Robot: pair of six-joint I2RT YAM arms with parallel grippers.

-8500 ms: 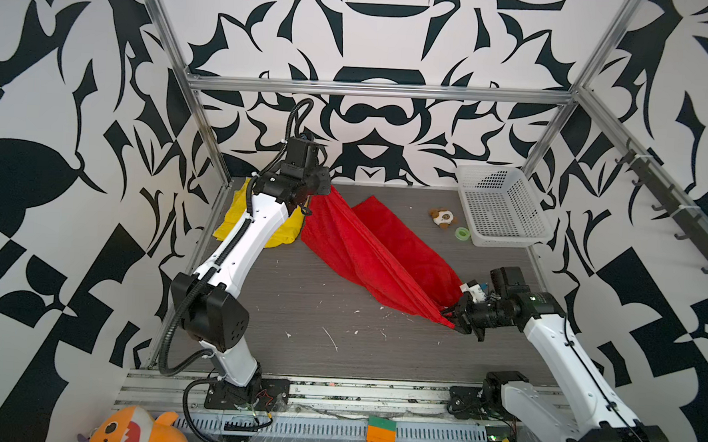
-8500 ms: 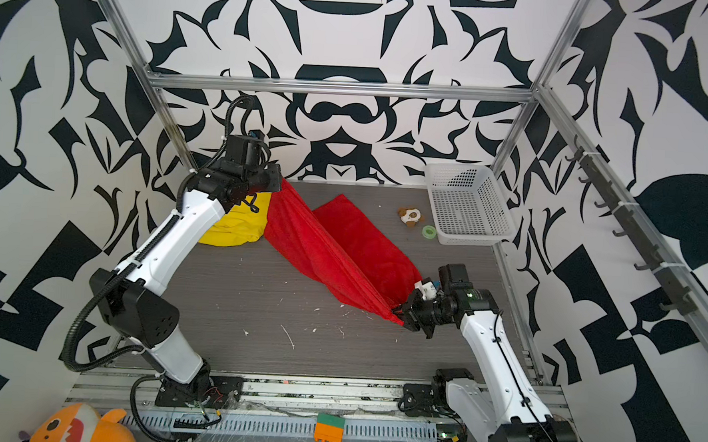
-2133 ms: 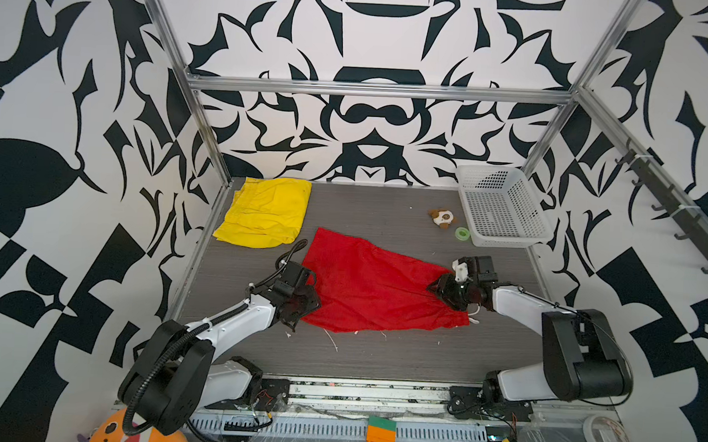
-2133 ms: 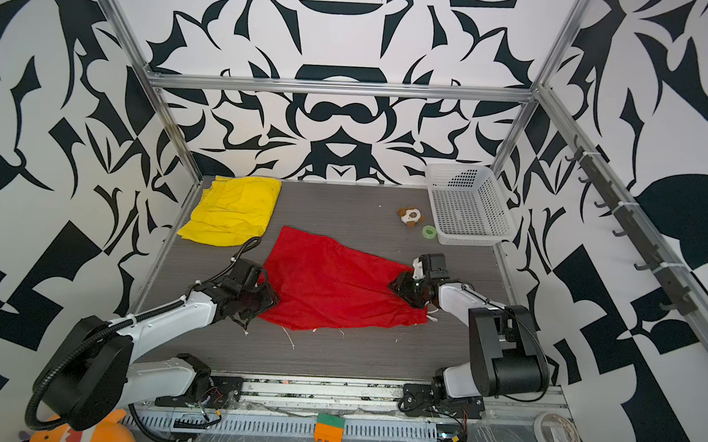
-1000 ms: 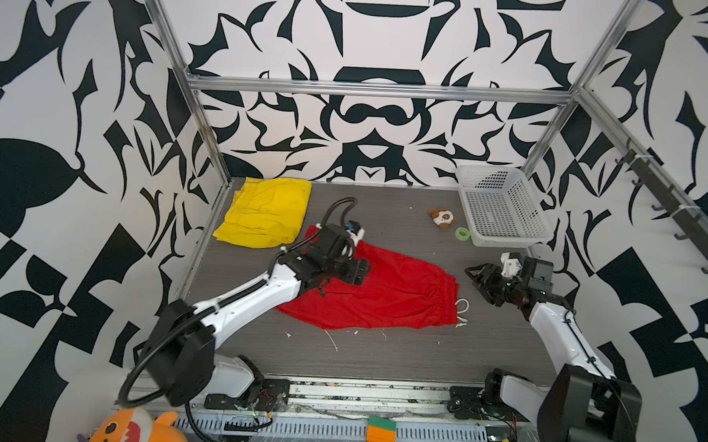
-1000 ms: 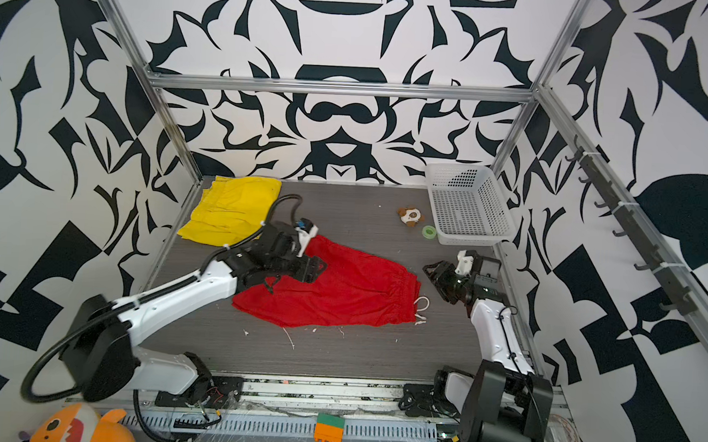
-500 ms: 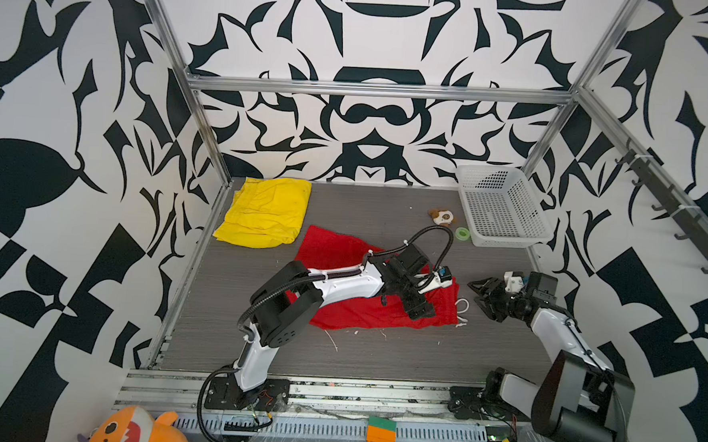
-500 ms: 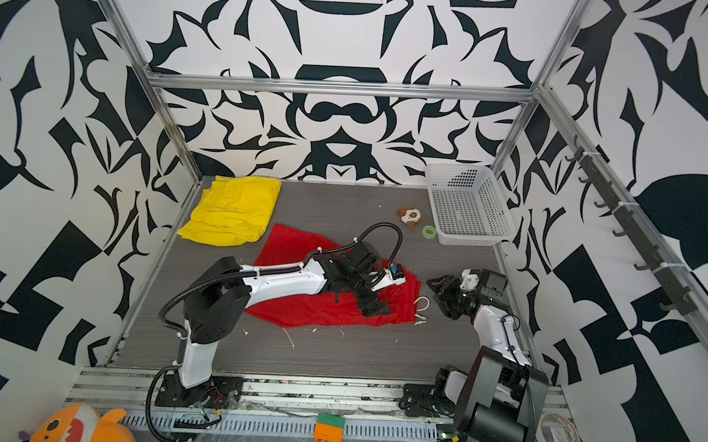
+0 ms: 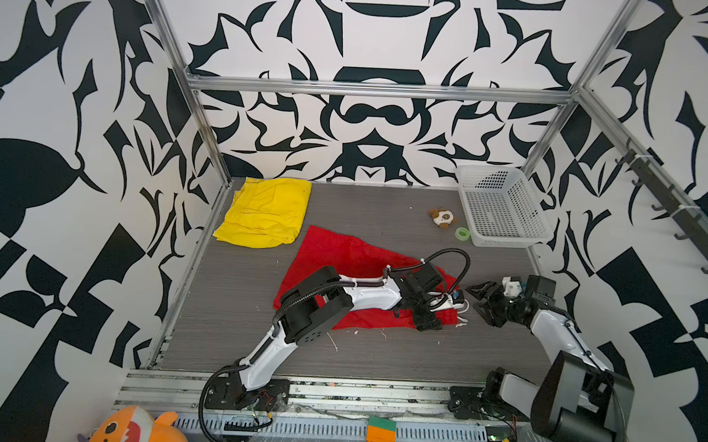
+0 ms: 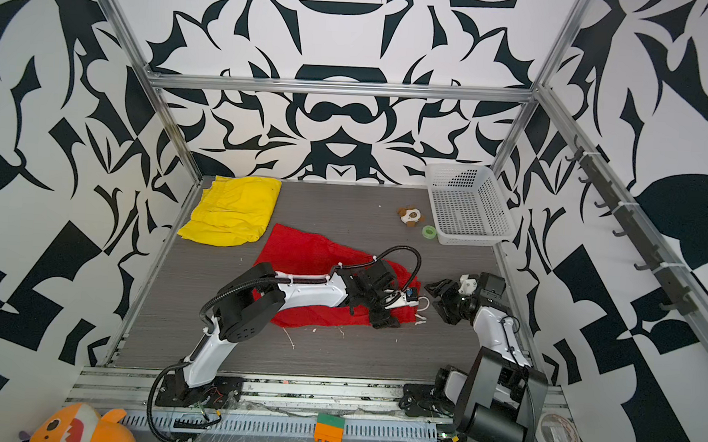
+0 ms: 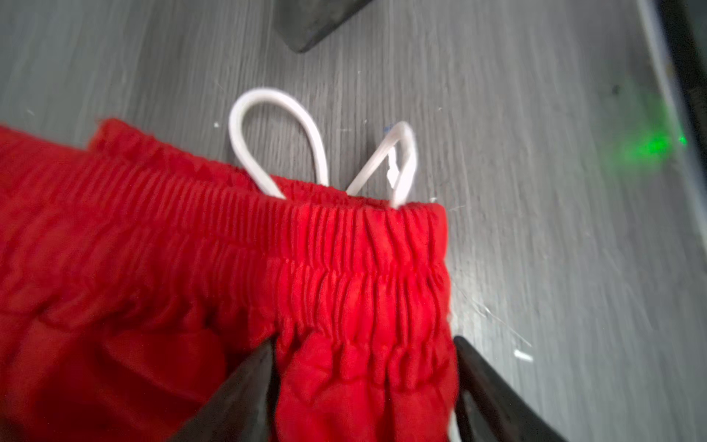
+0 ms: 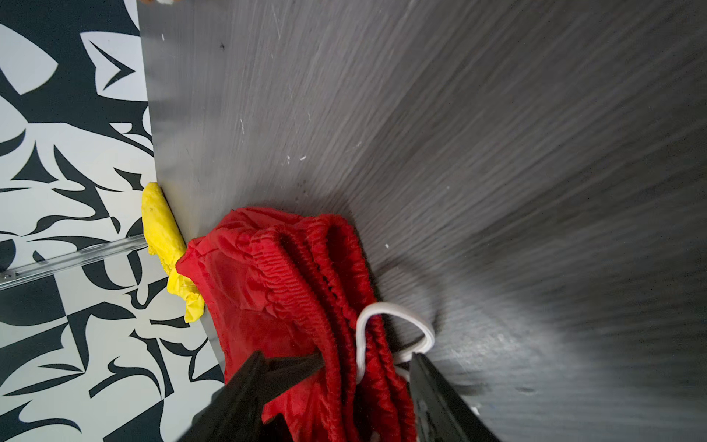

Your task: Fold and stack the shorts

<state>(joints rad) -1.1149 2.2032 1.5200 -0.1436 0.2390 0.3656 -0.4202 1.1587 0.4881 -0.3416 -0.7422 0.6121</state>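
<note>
The red shorts [image 9: 342, 263] lie flat mid-table, their gathered waistband at the right end, white drawstring [image 9: 462, 308] loops spilling onto the table. My left gripper [image 9: 443, 308] reaches across to that end. In the left wrist view its fingers [image 11: 252, 386] stand apart, straddling the waistband corner [image 11: 363, 291], open. My right gripper [image 9: 474, 299] hovers just right of the waistband, open, holding nothing; its wrist view shows the shorts [image 12: 275, 275] beyond the fingertips. The yellow shorts [image 9: 267, 211] lie folded at the back left.
A white mesh basket [image 9: 501, 238] stands at the back right, with a small plush toy [image 9: 442, 218] and a green tape roll [image 9: 462, 233] beside it. The cage frame and patterned walls close in the table on three sides.
My left arm has swept from the shorts' left side across to the waistband end, and its jaws have opened wide. My right gripper has let go of the fabric and opened wide.
</note>
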